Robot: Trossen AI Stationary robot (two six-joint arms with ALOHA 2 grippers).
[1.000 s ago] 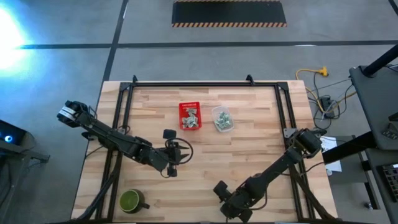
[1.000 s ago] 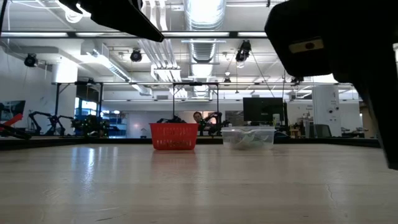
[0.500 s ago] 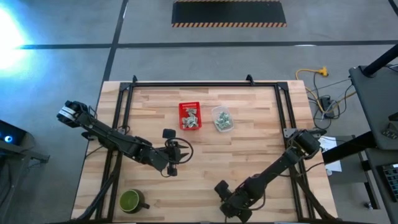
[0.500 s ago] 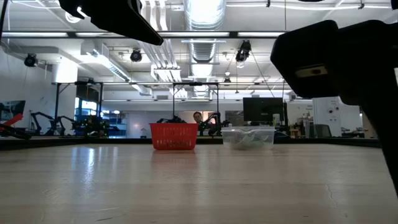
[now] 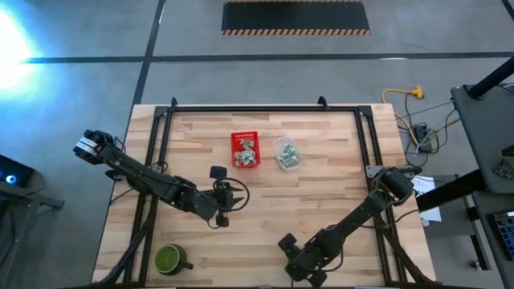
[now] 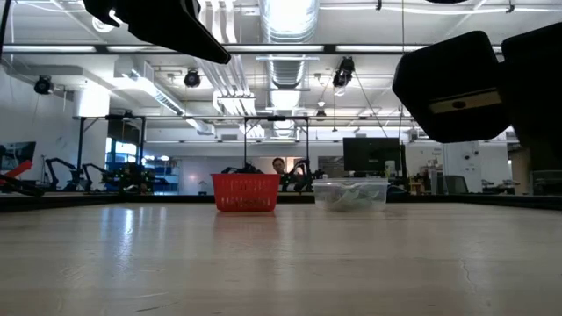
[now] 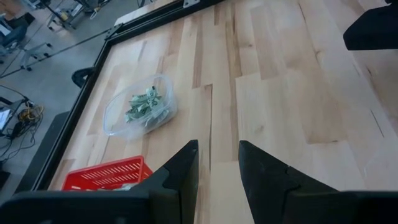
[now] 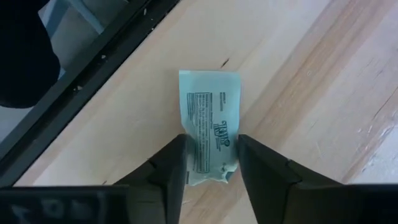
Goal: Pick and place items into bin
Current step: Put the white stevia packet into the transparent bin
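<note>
The item is a pale green wrapper [image 8: 210, 127] lying flat on the wooden table near its front edge. My right gripper [image 8: 211, 142] points steeply down there [image 5: 287, 245] and is closing on the wrapper's near end. More green-and-white items lie in a clear tub [image 5: 287, 153] and in the red basket [image 5: 246, 149] at the table's far middle. My left gripper [image 7: 217, 152] hovers open above mid-table [image 5: 220, 181], nothing between its fingers, facing the tub [image 7: 140, 111] and basket [image 7: 106, 175]. My right gripper is closing on the wrapper's two long edges near its near end [image 8: 211, 163] with its two fingers [image 8: 177, 158], which come from above, slanting steeply down. The wrapper lies flat on the table, its far end [image 8: 208, 81] reaching out past the fingertips.
A green mug [image 5: 169, 258] stands at the near left corner. A black frame rail [image 8: 93, 68] runs along the table edge close to the wrapper. A person shows far behind the basket [image 6: 279, 165]. Bare wood lies between the arms and the two containers.
In the low view my right arm's wrist has rolled a little and its dark block has slid toward that picture's right. The left arm has kept still.
</note>
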